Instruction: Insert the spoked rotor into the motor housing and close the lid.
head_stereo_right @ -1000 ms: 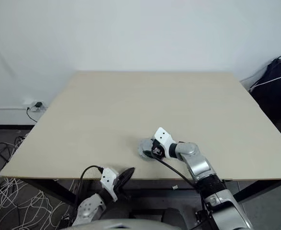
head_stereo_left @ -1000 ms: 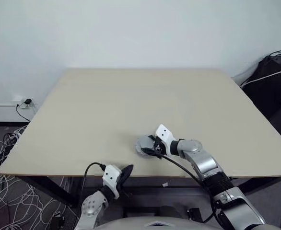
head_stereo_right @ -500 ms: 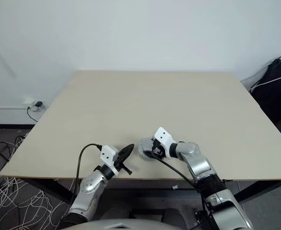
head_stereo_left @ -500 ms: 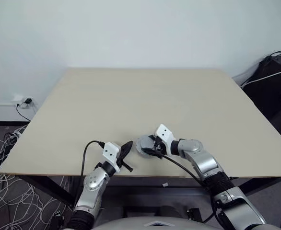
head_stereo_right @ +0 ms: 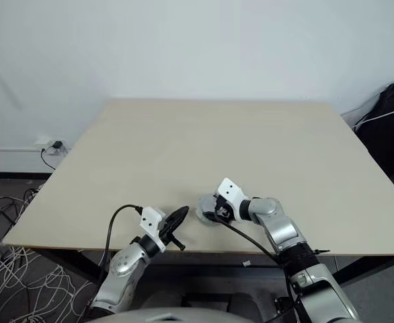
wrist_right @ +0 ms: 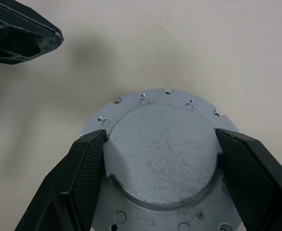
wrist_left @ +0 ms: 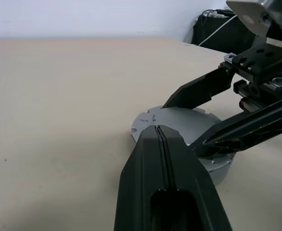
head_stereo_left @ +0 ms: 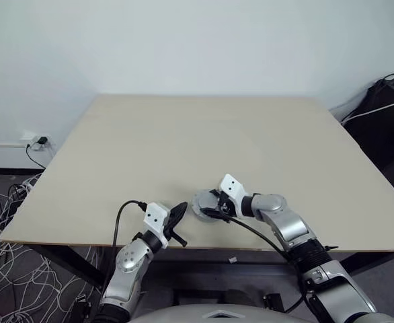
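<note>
Bare lab or test room indicated: plain beige table [head_stereo_left: 183, 141] set against blank white wall [head_stereo_left: 183, 40], loose cables [head_stereo_left: 2, 269] heaped on dark floor, wall socket [head_stereo_left: 34, 142] with plug, black bag [head_stereo_left: 385, 114] beside table.

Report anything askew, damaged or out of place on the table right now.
Nothing stands out. The round silver metal part is held between the right gripper's fingers, scuffed on top but intact. The shut left gripper hovers beside it.
</note>
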Robot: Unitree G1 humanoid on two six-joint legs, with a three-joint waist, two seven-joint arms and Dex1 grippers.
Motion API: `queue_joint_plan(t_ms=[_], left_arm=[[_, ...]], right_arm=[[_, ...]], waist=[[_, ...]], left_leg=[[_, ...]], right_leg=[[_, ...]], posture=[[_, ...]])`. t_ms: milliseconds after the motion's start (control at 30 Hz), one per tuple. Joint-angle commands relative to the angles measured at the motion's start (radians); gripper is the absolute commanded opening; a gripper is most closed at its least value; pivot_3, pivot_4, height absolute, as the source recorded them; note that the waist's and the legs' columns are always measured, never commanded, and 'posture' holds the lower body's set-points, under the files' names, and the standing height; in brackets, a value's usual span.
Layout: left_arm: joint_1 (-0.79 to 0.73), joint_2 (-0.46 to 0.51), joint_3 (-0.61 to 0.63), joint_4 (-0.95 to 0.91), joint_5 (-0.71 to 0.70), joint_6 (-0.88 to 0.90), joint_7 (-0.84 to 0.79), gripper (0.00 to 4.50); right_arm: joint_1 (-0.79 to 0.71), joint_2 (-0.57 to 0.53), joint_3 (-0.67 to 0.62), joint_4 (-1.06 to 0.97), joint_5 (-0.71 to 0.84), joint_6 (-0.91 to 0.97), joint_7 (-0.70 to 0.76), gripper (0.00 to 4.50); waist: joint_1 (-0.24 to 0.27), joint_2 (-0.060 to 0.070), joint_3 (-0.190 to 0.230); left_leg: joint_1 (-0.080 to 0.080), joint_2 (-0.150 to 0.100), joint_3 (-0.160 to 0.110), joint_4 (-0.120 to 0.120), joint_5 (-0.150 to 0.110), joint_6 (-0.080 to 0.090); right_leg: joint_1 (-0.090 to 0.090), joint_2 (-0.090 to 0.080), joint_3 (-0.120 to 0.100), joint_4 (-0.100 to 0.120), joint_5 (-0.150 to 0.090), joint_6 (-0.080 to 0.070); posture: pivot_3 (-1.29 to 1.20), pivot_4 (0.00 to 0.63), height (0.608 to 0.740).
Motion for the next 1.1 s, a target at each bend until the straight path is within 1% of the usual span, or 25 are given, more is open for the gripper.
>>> queue_joint_plan(t_ms=[33,367,567,733,867,1100], left_arm=[[-0.027,-0.006,-0.002,0.027,0.004,-0.035,-0.009,0.0],[-0.04,-0.011,-0.003,0.074,0.005,-0.063,-0.012,0.0],[-0.018,-0.008,-0.014,0.012,0.007,-0.035,-0.002,0.0],[0.001,-0.002,-0.025,-0.056,0.008,0.008,0.008,0.0],[0.006,0.002,-0.027,-0.075,0.008,0.026,0.011,0.0],[-0.011,0.002,-0.016,-0.013,0.004,0.0,0.002,0.0]], right_arm=[[0.011,-0.031,0.003,0.036,-0.028,0.044,0.002,3.28],[0.013,-0.046,0.013,0.04,-0.033,0.066,0.023,3.28],[0.009,-0.04,0.017,0.05,-0.068,0.033,-0.032,3.28],[0.004,-0.033,0.013,0.059,-0.065,0.027,-0.06,3.28],[0.0,-0.033,0.011,0.07,-0.063,0.025,-0.075,3.28],[0.005,-0.042,0.016,0.061,-0.035,0.077,-0.033,3.28]], waist=[[0.0,0.0,0.0],[0.003,0.0,0.0],[0.002,0.0,0.0],[0.001,0.0,0.0],[0.0,0.0,0.0],[0.001,0.001,0.0]], left_leg=[[0.0,0.0,0.0,0.0,0.0,0.0],[0.0,0.0,0.0,0.0,0.0,0.001],[0.0,0.0,0.0,0.0,-0.001,0.001],[0.0,0.0,0.0,0.0,-0.001,0.001],[0.0,0.0,0.0,0.0,-0.001,0.001],[0.0,0.0,0.0,0.001,-0.001,0.001]], right_leg=[[0.0,0.0,0.0,0.0,0.0,0.0],[0.0,-0.001,0.0,-0.001,0.0,0.0],[0.001,-0.001,0.0,-0.002,0.0,0.0],[0.001,-0.001,-0.001,-0.002,0.001,0.001],[0.002,-0.002,-0.002,-0.002,0.001,0.002],[0.002,-0.002,-0.003,-0.002,0.001,0.002]], posture=[[0.0,0.0,0.74],[0.0,0.0,0.74],[0.0,0.0,0.74],[0.0,0.0,0.74],[0.0,0.0,0.74],[0.0,0.0,0.74]])
